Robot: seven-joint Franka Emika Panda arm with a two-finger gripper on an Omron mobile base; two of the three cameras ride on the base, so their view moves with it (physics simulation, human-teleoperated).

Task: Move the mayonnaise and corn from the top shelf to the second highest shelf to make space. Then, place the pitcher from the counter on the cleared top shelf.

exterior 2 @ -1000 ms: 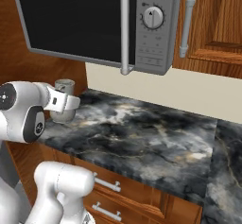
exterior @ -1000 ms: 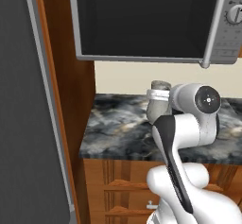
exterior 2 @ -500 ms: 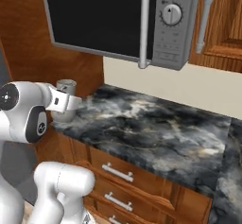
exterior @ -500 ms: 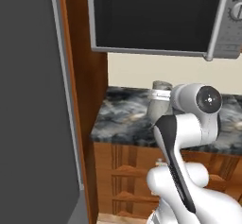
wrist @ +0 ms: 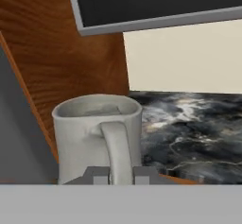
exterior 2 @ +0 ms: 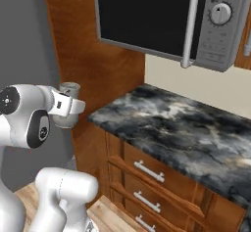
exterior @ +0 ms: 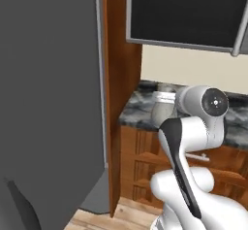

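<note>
The grey stone-coloured pitcher [wrist: 94,133] hangs upright in my gripper [wrist: 120,176], which is shut on its side handle [wrist: 118,145]. From the right base view the pitcher [exterior 2: 66,121] sits just beyond the white hand [exterior 2: 66,104], off the left end of the counter [exterior 2: 171,123] and in front of the wooden side panel. In the left base view the pitcher [exterior: 162,110] peeks out left of the arm's upper joint, above the counter's [exterior: 133,115] edge. The mayonnaise, the corn and both fridge shelves are out of view.
A tall dark grey fridge surface [exterior: 48,93] covers the left, with a wooden panel [exterior: 118,78] beside it. A microwave [exterior 2: 157,15] hangs over the counter. Wooden drawers with metal handles [exterior 2: 147,172] run below the slab.
The base has driven left, so the whole scene shifted right and the grey fridge surface now takes up much more of the left. The pitcher stays held in the gripper.
</note>
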